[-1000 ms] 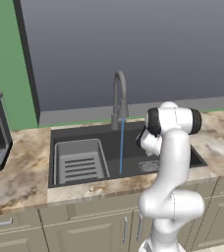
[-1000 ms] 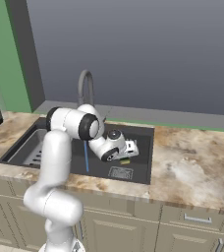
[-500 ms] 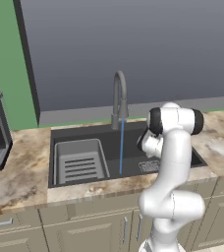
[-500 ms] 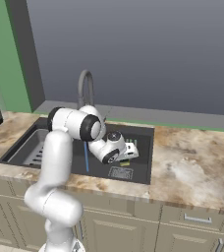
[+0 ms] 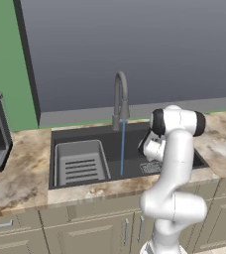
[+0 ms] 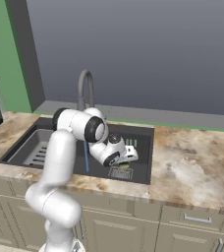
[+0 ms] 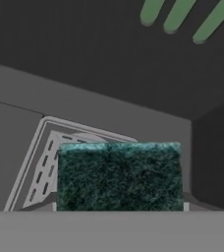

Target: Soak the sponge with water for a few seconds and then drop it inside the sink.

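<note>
The fingers are standing closed on the sponge [image 7: 119,176], which is sitting between them with its dark green side turned to the hand camera. In the hand view the sponge is covering most of the lower middle, so the finger tips themselves are hidden behind it. In the right base view the gripper [image 6: 131,155] is holding the sponge [image 6: 125,166] just above the square drain grate [image 6: 120,173], and a small yellow edge is showing under the hand.

The hand is hanging low inside the sink [image 6: 142,168], in its right part, and is pointing down and toward the back wall of the basin. The white forearm is coming down to it from the elbow joint, which is standing above the front rim. In the left base view the hand [image 5: 152,146] is sitting at about 3 o'clock from the water [image 5: 122,147], apart from it and not touching it.

The water is falling as a thin blue stream from the grey faucet [image 5: 120,96] onto the sink floor. In the right base view the stream [image 6: 86,158] is partly hidden behind the arm. The grey rack insert [image 5: 80,162] is lying in the left part of the sink, at about 9 o'clock from the stream.

In the hand view three green bars [image 7: 178,15] are showing at 12 o'clock, near the back wall. I cannot see any readable writing or label.
</note>
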